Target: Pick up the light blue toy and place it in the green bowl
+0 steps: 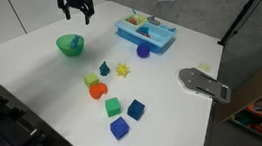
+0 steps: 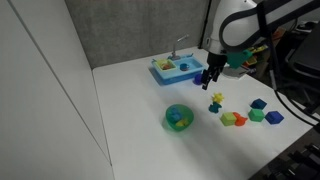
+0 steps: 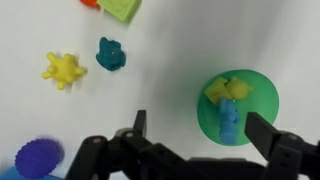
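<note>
In an exterior view the gripper (image 1: 76, 17) hangs well above the white table (image 1: 31, 66), its fingers spread apart with nothing between them; the green bowl (image 1: 70, 44) sits below the fingertips and a little toward the camera, and a blue toy can be seen inside it. In an exterior view from another angle the gripper (image 2: 208, 84) is again clear of the table, with the bowl (image 2: 179, 117) lower down and off to one side of the fingers, while the loose blocks are scattered on the fingers' far side. The wrist view settles it: the fingers (image 3: 265, 135) stand wide and empty, and the bowl (image 3: 240, 105) shows between them, close to one finger and well apart from the other. The light blue toy (image 3: 230, 120) lies inside the bowl next to a yellow piece (image 3: 218, 90). A teal toy (image 3: 110, 53) and a yellow star (image 3: 63, 69) rest on the table beyond the fingertips. I judge the placing done and the release made; the next move calls only for lifting straight away without brushing the bowl's rim.
</note>
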`<state>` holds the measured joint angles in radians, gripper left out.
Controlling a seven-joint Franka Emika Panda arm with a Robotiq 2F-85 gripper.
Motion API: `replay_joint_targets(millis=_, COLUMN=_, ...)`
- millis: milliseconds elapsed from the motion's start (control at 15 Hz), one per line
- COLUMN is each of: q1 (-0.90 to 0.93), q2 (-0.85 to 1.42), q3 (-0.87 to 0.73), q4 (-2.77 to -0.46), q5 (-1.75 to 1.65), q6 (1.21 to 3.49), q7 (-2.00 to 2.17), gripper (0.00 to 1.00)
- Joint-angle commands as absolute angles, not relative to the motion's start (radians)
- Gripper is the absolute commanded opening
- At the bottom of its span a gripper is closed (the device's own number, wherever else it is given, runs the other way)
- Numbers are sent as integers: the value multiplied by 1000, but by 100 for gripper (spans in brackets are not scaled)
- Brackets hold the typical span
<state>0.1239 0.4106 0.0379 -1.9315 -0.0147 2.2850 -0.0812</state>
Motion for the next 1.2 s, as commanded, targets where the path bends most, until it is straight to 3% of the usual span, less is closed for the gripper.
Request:
replay_joint_targets(millis=0, q1=103, q2=255, q3=37, q4=-2069, q5=-36, q6=2237, q7=-51, gripper=100)
replay_joint_targets(millis=733, q1=72, q2=-52, q3=43, q4=-2152, q5=-34, q6=1975, q7=-47, gripper=100)
replay_joint_targets(millis=1133, q1=79, q2=-128, q3=55, q4=-2150, q5=-3, q6=1946, q7=-93, gripper=100)
